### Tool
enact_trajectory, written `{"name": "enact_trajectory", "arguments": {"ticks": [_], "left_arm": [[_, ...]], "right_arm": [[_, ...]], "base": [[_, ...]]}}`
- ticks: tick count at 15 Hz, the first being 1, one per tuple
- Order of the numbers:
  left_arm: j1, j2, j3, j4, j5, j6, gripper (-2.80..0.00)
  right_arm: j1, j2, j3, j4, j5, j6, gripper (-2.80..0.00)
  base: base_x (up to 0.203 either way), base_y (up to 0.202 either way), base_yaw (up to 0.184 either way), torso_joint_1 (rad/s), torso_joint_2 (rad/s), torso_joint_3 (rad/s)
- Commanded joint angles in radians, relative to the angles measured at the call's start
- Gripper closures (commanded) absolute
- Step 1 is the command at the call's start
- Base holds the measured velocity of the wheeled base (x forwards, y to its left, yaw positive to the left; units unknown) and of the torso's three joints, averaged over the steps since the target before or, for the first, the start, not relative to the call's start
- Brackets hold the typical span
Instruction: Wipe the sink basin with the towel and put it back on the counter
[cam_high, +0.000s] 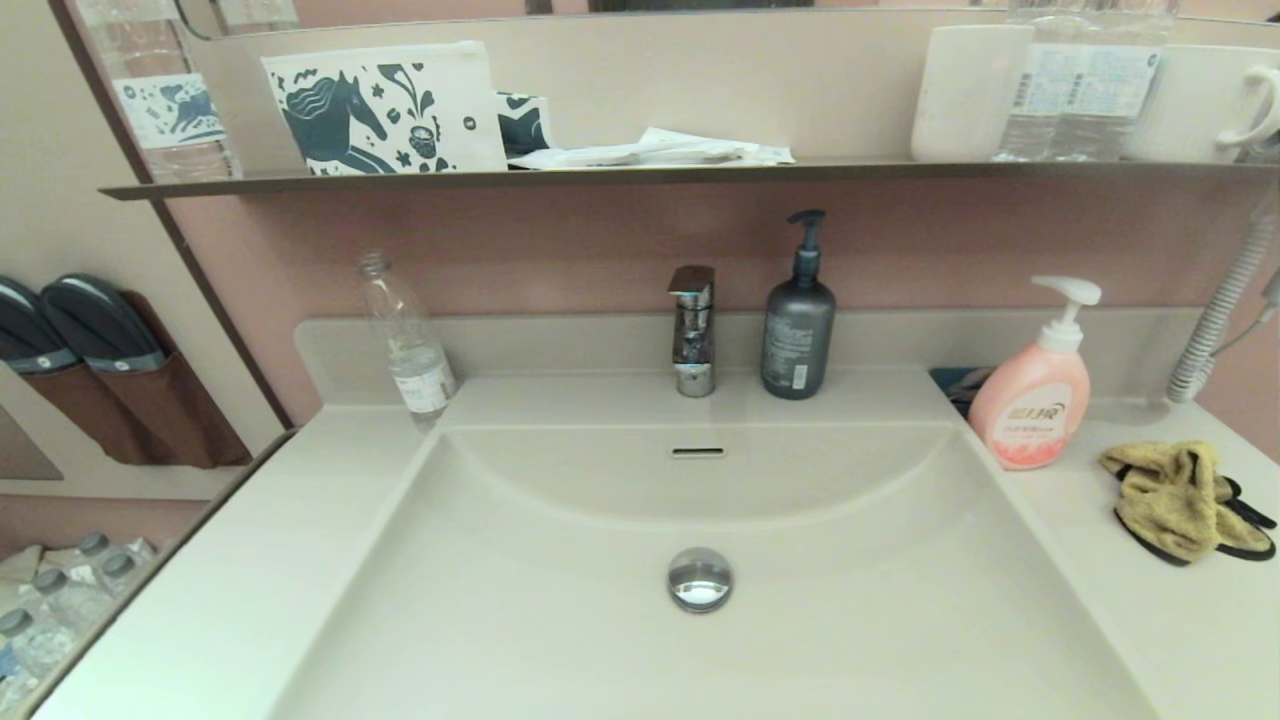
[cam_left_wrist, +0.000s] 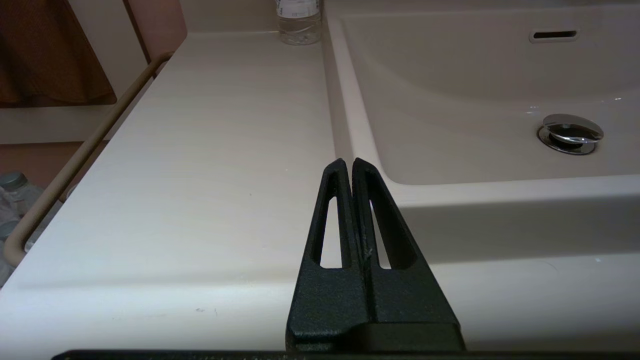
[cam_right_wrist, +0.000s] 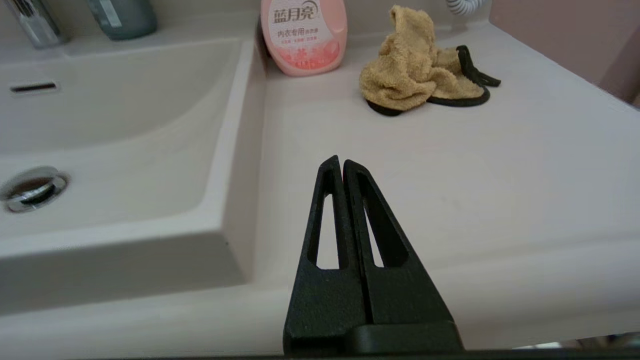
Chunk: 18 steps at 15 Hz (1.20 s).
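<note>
A pink-walled bathroom with a cream vanity fills the head view: the counter (cam_high: 250, 560) runs around the sink basin (cam_high: 560, 640), and the faucet (cam_high: 692, 330) stands at the middle of the back edge. Taking the faucet as the mark, a grey pump bottle (cam_high: 797, 325) is just beside it on one side, a clear plastic bottle (cam_high: 408, 345) well off on the other. The pink soap bottle (cam_high: 1032, 400) stands farther out past the grey one, and the towel (cam_high: 1180, 500) lies crumpled on the counter beyond that, near the soap but apart from it. The drain plug (cam_high: 700, 578) sits in the basin straight in front of the faucet. Neither arm shows here.

In the left wrist view, the left gripper (cam_left_wrist: 348, 162) has its fingers pressed together, empty, parked over the counter's front edge just outside the basin corner.

In the right wrist view, the right gripper (cam_right_wrist: 340, 161) is likewise closed on nothing, over the counter's front edge on the towel's side of the basin — the towel (cam_right_wrist: 415, 75) lies well ahead of it, next to the soap bottle (cam_right_wrist: 305, 35).

Whether wiping is done or not begun I cannot tell. The risks from here: a reach for the towel with the claw closed would only push the heap along, and a wide approach could knock the soap bottle — it stands close by.
</note>
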Motion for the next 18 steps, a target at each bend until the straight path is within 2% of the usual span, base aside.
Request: {"name": "enact_trajectory", "arguments": {"ticks": [1,4,9,18], "left_arm": [[0.0,0.0,0.0,0.0,0.0,0.0,0.0],[0.0,0.0,0.0,0.0,0.0,0.0,0.0],[0.0,0.0,0.0,0.0,0.0,0.0,0.0],[0.0,0.0,0.0,0.0,0.0,0.0,0.0]], "right_arm": [[0.0,0.0,0.009,-0.002,0.004,-0.028,0.0],[0.0,0.0,0.03,-0.002,0.073,-0.034,0.0],[0.0,0.0,0.043,0.018,0.071,-0.083,0.0],[0.0,0.0,0.043,0.015,0.074,-0.074,0.0]], "base": [[0.0,0.0,0.0,0.0,0.0,0.0],[0.0,0.0,0.0,0.0,0.0,0.0],[0.0,0.0,0.0,0.0,0.0,0.0],[0.0,0.0,0.0,0.0,0.0,0.0]]}}
